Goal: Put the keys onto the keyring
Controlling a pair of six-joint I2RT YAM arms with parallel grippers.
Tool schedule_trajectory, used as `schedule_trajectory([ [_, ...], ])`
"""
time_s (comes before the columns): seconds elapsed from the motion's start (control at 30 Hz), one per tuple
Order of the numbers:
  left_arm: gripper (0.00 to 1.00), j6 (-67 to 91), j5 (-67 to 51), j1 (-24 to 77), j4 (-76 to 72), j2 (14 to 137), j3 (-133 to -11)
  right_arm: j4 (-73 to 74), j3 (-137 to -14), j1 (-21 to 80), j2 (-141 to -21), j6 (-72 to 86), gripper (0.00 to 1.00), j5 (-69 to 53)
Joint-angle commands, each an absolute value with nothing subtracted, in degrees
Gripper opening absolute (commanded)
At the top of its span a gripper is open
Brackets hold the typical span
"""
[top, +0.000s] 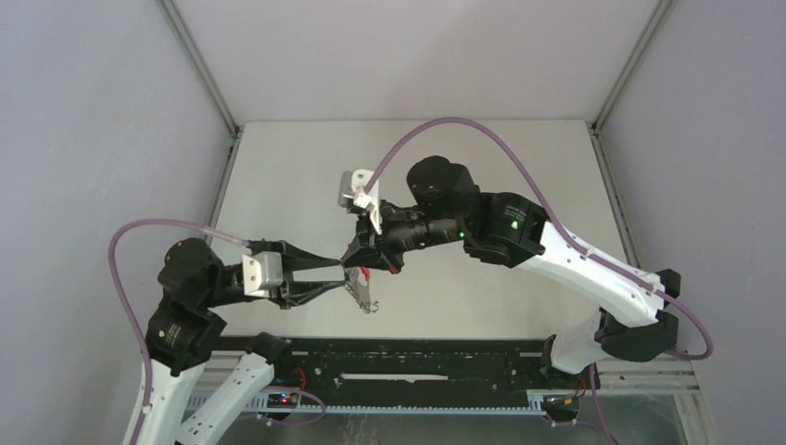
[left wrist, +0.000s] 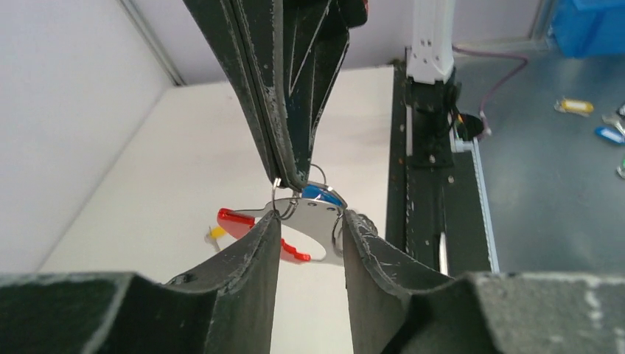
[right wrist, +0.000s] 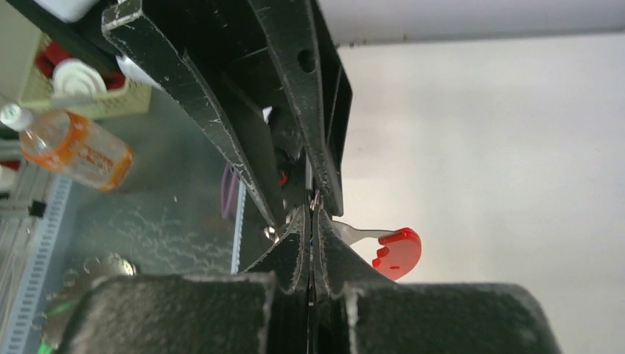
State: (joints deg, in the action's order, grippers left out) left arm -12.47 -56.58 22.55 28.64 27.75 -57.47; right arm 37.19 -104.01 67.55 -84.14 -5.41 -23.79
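Left wrist view: the left gripper (left wrist: 309, 221) is seen part-open, its 2 fingers standing either side of the flat silver plate of the keyring (left wrist: 315, 223). Whether the pads bear on that plate cannot be told. The right gripper (right wrist: 310, 221) is closed tight, with a thin wire ring (left wrist: 278, 186) of the keyring pinched at its tips. The keyring is thereby held in the air between the 2 arms, above the pale table (top: 482, 158) and towards its near edge.

Risks noted:
- The hold is judged to rest on 1 narrow pinch of wire. A slight twist could let the wire slide out, and the cluster would drop.
- With the left jaws slack, the plate is free to swing, so a re-grip could close on the wrong part.
- The 2 sets of fingertips stand almost touching, so a small misalignment could make them collide.

Count:
- 1 keyring, bearing 1 red oval plastic tag (left wrist: 234, 219).
- 1 small metal key with a blue plastic head (left wrist: 322, 193), close behind the right fingertips.
- 1 yellow-orange piece (left wrist: 215, 232) below the tag, judged to be the 2nd key. Whether it hangs or lies on the table cannot be told.
- At least 2 wire loops are made out.
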Motion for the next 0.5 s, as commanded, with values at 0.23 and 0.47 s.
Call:
schedule_trajectory([
  [0.23, 0.32, -33.4, -63.5, 22.7, 53.1, 33.1, -65.5, 55.3, -114.5, 70.2, -90.2, -12.6, 0.00, -21.5],
  [0.47, 0.28, -35.2, -64.2, 22.7, 54.4, 34.4, -65.4, 57.9, -118.3, 70.8, -93.0, -13.2, 0.00, -23.3],
])
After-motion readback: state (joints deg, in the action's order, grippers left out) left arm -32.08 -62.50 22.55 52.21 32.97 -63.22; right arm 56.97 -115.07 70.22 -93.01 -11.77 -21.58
